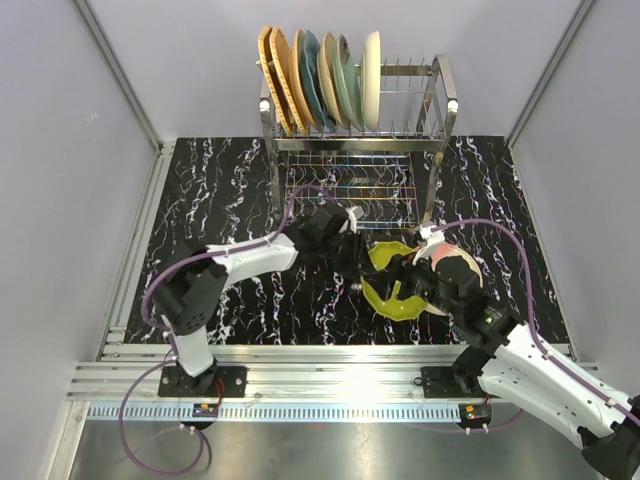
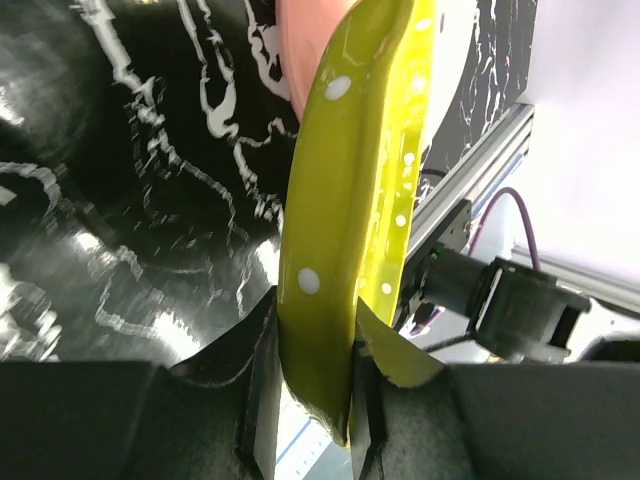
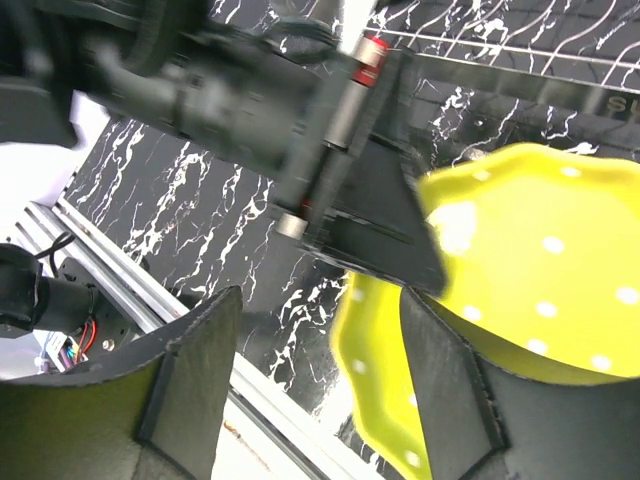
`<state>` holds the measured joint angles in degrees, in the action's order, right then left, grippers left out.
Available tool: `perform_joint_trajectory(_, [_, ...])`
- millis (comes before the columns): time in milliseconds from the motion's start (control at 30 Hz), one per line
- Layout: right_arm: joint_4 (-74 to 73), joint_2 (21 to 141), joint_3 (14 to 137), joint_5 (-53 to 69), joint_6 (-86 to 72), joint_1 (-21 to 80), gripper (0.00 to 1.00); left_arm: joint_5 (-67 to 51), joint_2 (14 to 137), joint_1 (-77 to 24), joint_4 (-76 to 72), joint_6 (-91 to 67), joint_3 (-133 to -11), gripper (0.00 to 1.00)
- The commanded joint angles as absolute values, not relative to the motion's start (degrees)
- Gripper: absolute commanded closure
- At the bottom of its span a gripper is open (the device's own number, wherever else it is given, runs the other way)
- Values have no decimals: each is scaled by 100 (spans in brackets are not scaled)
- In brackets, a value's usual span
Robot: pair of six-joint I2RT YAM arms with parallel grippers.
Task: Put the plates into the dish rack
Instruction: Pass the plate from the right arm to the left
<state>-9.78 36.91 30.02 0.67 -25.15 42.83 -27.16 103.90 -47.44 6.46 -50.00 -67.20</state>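
The dish rack [image 1: 441,112] stands at the back with several plates [image 1: 320,78] upright in its top tines. At the table's middle my left gripper [image 1: 362,262] is shut on the rim of a yellow-green dotted plate [image 1: 396,301], lifted and tilted. In the left wrist view that plate [image 2: 345,200] stands on edge, pinched between the fingers [image 2: 262,400]. My right gripper [image 1: 426,281] is open at the plate's other side. Its jaws [image 3: 318,300] stand wide, the plate's rim [image 3: 540,270] lying loose against the right finger. A pink-edged plate [image 1: 459,268] lies flat underneath.
The rack's lower grid shelf [image 1: 350,185] faces the arms, just behind the left gripper. Aluminium rails [image 1: 320,365] run along the near edge. White walls close in the left, right and back sides of the black marbled table [image 1: 220,190].
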Motion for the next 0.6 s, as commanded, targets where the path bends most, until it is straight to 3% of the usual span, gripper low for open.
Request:
perform_joint_trajectory(0, [-1010,3674,3383,158,-2242,4359,27,-2778,9424,-4667,324,-4668,-6689,100])
perform_joint_trajectory(133, [-993,3726,3577,246,-2127,4351,23,-2435,8817,-4527,614,-4553,-6373,100])
perform_joint_trajectory(233, [-949,3910,3699,176,-1961,4473,8,-2032,8368,-4290,1045,-4535,-6153,100])
perform_joint_trajectory(333, [-932,4156,3823,-165,-1715,4745,2,-1575,7946,-4061,1431,-4553,-5951,100])
perform_joint_trajectory(567, [-501,5114,4043,-1840,-960,6051,0,-800,7383,-3683,2205,-4596,-5766,100])
